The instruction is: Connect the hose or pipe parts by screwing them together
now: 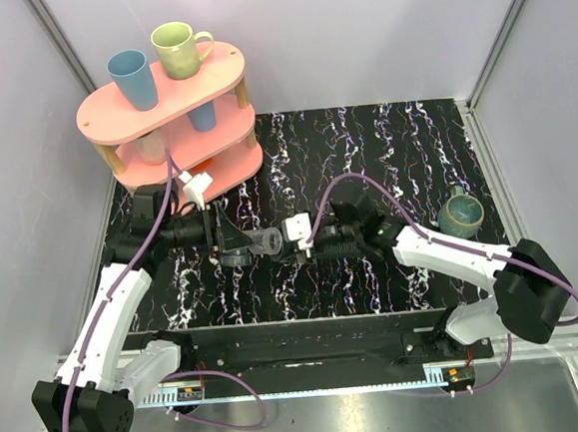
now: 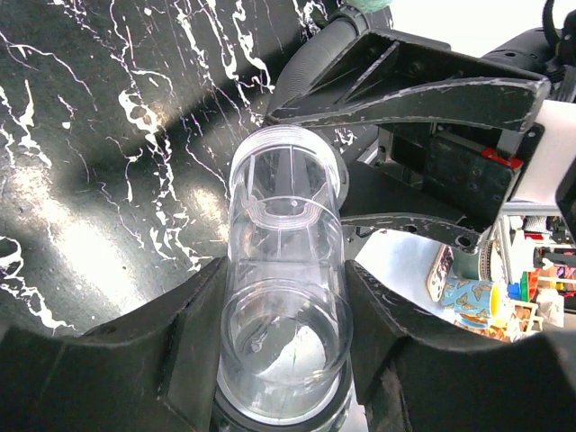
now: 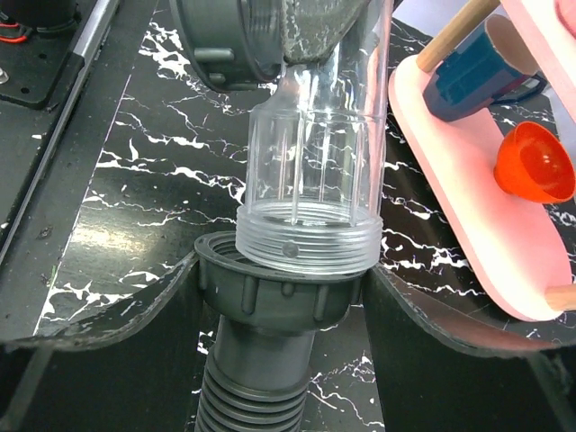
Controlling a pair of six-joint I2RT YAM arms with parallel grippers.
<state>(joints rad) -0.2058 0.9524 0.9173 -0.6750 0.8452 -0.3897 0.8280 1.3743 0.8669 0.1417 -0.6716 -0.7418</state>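
Here in the top view, the two arms meet in the middle of the black table (image 1: 414, 146) with white streaks. The left gripper (image 1: 246, 242) is squeezed tight on a small clear fitting (image 1: 266, 242). The right gripper (image 1: 302, 248) is closed around the end of a black hose (image 1: 339, 242) with bumpy ribs. The two parts lie end to end between the arms. A pink shelf (image 1: 160, 106) stands at the back left with a blue cup (image 1: 133, 78) and a green cup (image 1: 181, 46) on top.

Next, the left wrist view looks along the clear fitting (image 2: 286, 297). It is a see-through tube, round and hollow, with thin lines down its sides. The black fingers (image 2: 193, 333) press on it from both sides.

Last, the right wrist view shows the hose's smooth dark collar (image 3: 270, 288), with ridges around its rim. The black fingers (image 3: 135, 315) hug it on both sides, and the bumpy hose (image 3: 243, 396) hangs below it. The clear fitting (image 3: 310, 180) has a ring with screw lines at its end, and this ring sits right on the collar's open mouth, touching it. The screw lines still show above the rim
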